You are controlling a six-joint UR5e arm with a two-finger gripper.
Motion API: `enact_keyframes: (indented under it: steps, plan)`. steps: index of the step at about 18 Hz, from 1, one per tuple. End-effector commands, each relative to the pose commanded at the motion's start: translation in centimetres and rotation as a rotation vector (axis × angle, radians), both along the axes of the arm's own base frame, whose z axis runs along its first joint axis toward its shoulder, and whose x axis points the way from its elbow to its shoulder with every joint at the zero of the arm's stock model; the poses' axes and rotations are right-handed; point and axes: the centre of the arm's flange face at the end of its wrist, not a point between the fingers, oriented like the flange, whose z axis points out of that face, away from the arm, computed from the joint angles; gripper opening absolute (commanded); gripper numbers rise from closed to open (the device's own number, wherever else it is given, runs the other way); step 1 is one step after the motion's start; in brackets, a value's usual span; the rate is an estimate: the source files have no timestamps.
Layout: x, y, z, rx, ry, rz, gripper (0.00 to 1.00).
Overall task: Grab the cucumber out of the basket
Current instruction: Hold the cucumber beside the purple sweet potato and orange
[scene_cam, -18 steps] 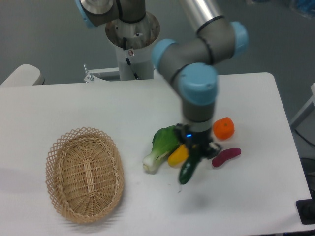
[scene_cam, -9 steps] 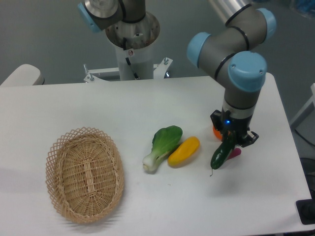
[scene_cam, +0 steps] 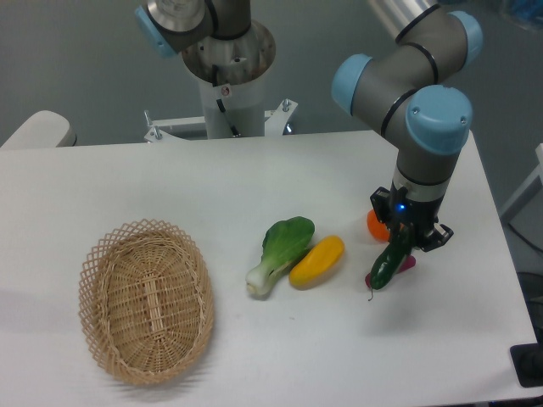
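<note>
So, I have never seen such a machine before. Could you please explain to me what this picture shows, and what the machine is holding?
This is a robot arm, grey with blue joints, mounted on a post behind a white table. One fixed camera looks down on the table from the front. At the end of the arm is a small claw with two fingers. It is shut on a dark green cucumber, which hangs tilted at the right side of the table. Just behind the claw you can see part of an orange fruit and a bit of a purple vegetable. In the middle lie a light green bok choy and a yellow vegetable, side by side. On the left stands an oval wicker basket with nothing in it.
</note>
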Motion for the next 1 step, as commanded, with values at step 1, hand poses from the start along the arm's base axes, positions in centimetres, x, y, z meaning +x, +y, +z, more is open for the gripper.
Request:
enact_keyframes:
  steps: [1]
  plan:
    - [-0.05,0.03,-0.03,0.0,0.0,0.0,0.31]
